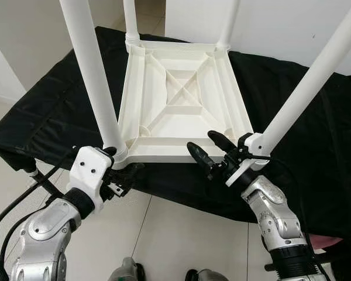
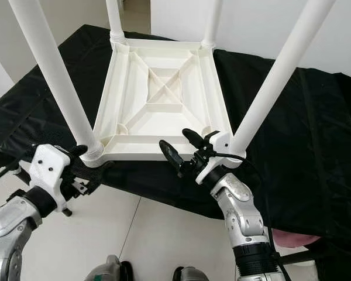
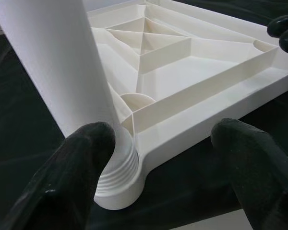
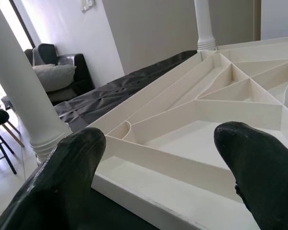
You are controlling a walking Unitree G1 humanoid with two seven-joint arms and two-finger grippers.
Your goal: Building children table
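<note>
1. Cloth [image 1: 316, 111] — black, draped over a surface, pale tile floor [image 1: 164, 234] below.
2. Table [image 1: 181, 105] — white, ribbed underside up on the cloth, four legs raised.
3. Left gripper [image 1: 121, 170] reaches the near-left leg [image 1: 93, 76]; fingers apart at its threaded base, seemingly touching.
4. Right gripper [image 1: 209, 149] hovers at the near edge beside the right leg [image 1: 310, 82], fingers spread.
</note>
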